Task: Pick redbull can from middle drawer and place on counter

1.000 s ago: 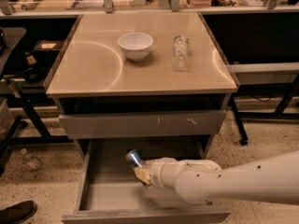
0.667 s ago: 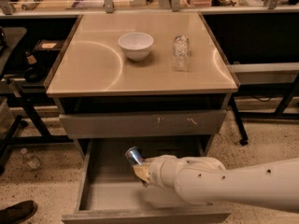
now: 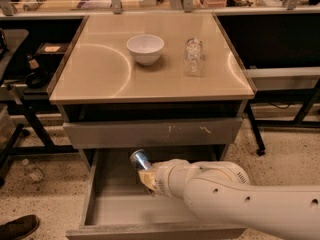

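The redbull can (image 3: 140, 160), blue with a shiny silver end, is tilted in my gripper (image 3: 147, 175) above the back part of the open middle drawer (image 3: 112, 206). The gripper is shut on the can, its cream fingers (image 3: 146, 178) around the lower end. My white arm (image 3: 235, 199) reaches in from the lower right and hides the drawer's right half. The beige counter (image 3: 95, 74) tops the cabinet above.
A white bowl (image 3: 145, 48) and a clear bottle (image 3: 193, 56) stand on the counter. The shut grey drawer front with white scuff marks (image 3: 150, 132) overhangs the can. A dark shoe (image 3: 17, 227) is on the floor at lower left; black racks flank the cabinet.
The gripper and the can have risen slightly and shifted a little left inside the drawer. The bowl and the bottle have not moved.
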`<state>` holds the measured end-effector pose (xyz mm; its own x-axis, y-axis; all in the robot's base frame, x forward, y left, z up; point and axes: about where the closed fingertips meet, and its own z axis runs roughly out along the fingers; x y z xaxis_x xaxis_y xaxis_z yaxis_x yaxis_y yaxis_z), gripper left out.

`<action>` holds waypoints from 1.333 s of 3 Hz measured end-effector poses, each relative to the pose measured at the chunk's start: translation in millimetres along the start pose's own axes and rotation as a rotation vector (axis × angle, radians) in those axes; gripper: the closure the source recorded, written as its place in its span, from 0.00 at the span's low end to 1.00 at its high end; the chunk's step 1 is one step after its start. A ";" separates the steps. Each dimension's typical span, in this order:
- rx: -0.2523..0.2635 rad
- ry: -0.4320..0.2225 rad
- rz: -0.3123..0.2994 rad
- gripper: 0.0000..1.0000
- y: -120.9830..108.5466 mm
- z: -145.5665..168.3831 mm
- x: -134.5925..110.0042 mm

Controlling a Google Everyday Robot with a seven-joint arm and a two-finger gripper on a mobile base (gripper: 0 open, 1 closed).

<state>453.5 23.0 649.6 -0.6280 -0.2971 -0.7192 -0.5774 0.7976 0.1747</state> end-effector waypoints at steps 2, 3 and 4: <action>0.018 -0.033 -0.041 1.00 8.2 -18.8 -41.5; 0.016 -0.034 -0.080 1.00 15.7 -24.9 -66.2; 0.010 -0.033 -0.127 1.00 22.7 -28.2 -92.1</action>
<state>483.6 53.7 738.8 -0.5326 -0.3783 -0.7571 -0.6455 0.7602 0.0742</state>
